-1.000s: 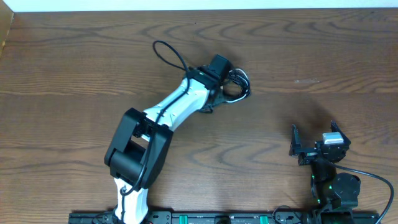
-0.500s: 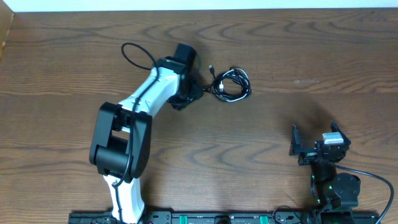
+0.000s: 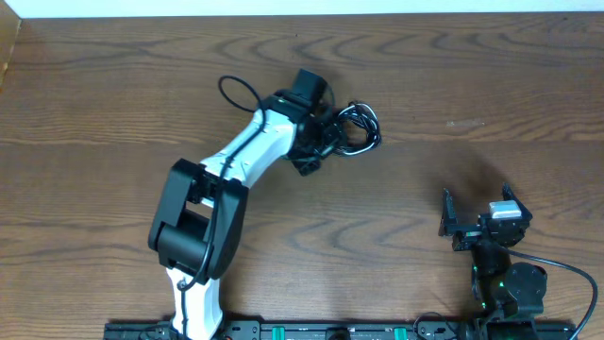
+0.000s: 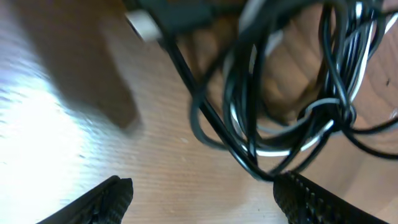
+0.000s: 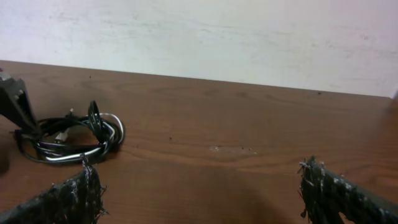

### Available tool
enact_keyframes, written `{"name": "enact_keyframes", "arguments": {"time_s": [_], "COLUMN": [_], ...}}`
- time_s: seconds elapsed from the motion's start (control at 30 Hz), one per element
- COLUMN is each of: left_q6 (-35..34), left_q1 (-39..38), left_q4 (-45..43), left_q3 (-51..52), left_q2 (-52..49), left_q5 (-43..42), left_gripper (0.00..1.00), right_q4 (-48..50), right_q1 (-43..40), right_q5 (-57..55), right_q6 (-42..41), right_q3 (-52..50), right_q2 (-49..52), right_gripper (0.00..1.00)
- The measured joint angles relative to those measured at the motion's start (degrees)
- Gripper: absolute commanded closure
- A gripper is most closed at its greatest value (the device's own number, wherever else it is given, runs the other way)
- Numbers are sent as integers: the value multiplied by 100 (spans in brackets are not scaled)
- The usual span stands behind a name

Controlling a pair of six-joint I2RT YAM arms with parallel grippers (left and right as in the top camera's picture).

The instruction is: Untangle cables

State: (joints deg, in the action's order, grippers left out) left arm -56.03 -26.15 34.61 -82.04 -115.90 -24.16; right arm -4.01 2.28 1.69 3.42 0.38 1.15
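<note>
The cables (image 3: 359, 130) lie as one tangled coil of black cords with a white one among them, on the wooden table (image 3: 444, 66) right of centre at the back. My left gripper (image 3: 327, 142) is at the coil's left edge. In the left wrist view the cables (image 4: 292, 106) fill the upper right, blurred, and my left gripper (image 4: 208, 199) is open with bare wood between its fingers. The lowest black loop passes just by the right fingertip (image 4: 301, 193). My right gripper (image 3: 477, 222) stands open near the front right, holding nothing. From there the cables (image 5: 68, 140) show at far left.
A thick black wire (image 3: 241, 93) loops off the left arm's wrist. The white wall (image 5: 249, 37) runs behind the table's far edge. The right wrist view shows bare wood between my right gripper (image 5: 202, 193) and the coil.
My left gripper swung left off the coil, leaving it on the table, then came back right to its edge. Its jaws went from shut to open. The right arm stayed still.
</note>
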Motion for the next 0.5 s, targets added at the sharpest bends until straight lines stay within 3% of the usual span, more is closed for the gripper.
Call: {"name": "enact_keyframes", "arguments": {"time_s": [0.13,0.27,0.5], "left_q6": [-223,-337,-586], "left_q1": [-155,-173,-173], "left_q4": [-2,0,-33], "left_q3": [0,0,11], "left_q2": [0,0,0], "left_q5": [-15,4,332], "left_gripper": [22,30,30], "right_q4": [0,0,0], "right_q1": [0,0,0], "right_q5": [2,2,2], "right_q6": [0,0,0], "right_q3": [0,0,0], "right_q2": [0,0,0], "right_gripper": [1,1,1]}}
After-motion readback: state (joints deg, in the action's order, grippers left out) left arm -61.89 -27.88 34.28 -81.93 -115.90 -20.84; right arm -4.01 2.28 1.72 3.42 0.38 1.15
